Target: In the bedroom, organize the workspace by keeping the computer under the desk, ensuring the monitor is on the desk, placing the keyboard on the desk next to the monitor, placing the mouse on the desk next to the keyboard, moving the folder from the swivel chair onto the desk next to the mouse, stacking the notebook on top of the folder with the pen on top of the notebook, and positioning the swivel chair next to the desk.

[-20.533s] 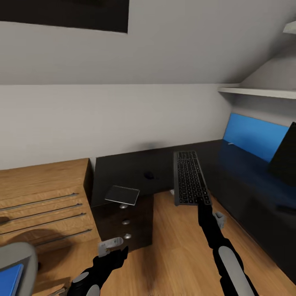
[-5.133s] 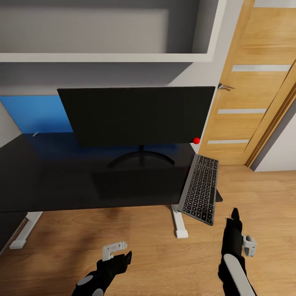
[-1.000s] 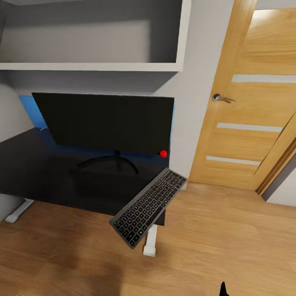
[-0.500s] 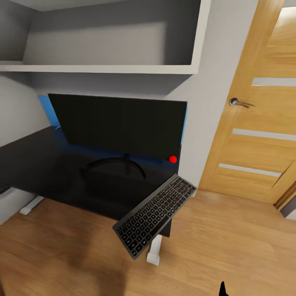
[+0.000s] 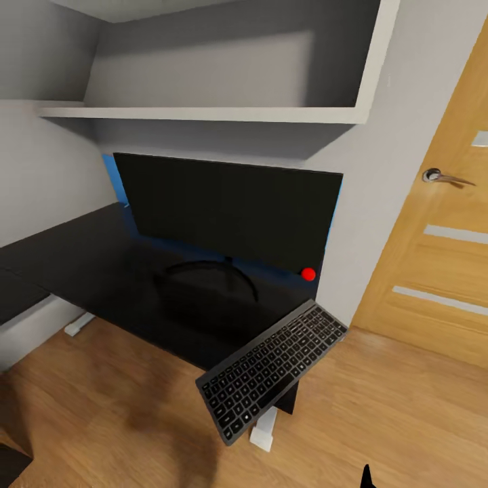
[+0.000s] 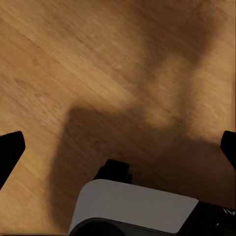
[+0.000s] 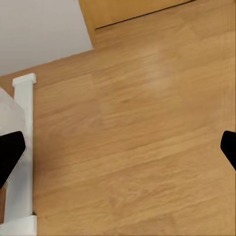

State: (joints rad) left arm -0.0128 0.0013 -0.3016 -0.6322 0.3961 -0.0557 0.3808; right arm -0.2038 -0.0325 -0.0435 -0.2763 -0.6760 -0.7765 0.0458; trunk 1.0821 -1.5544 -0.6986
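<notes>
The monitor (image 5: 230,210), a wide black screen with a red dot at its lower corner, stands on the glossy black desk (image 5: 102,264). The keyboard (image 5: 274,369) lies slantwise on the desk's near right corner, in front of the monitor's right end, with its front half hanging over the edge. My left gripper (image 6: 118,150) is open above bare wood floor. My right gripper (image 7: 118,150) is open too, over the floor beside the desk's white leg (image 7: 22,147). A black tip of my right arm (image 5: 367,477) pokes in at the head view's lower edge.
A wooden door (image 5: 447,257) with a metal handle stands right of the desk, past a grey wall corner. A white shelf (image 5: 203,114) hangs above the monitor. The desk's white foot (image 5: 264,430) rests under the keyboard. Light wood floor (image 5: 122,407) spreads in front.
The head view has swung, so desk, monitor and keyboard slid right and down in the picture. The keyboard, held by my right gripper 20 s ago, now lies on the desk corner.
</notes>
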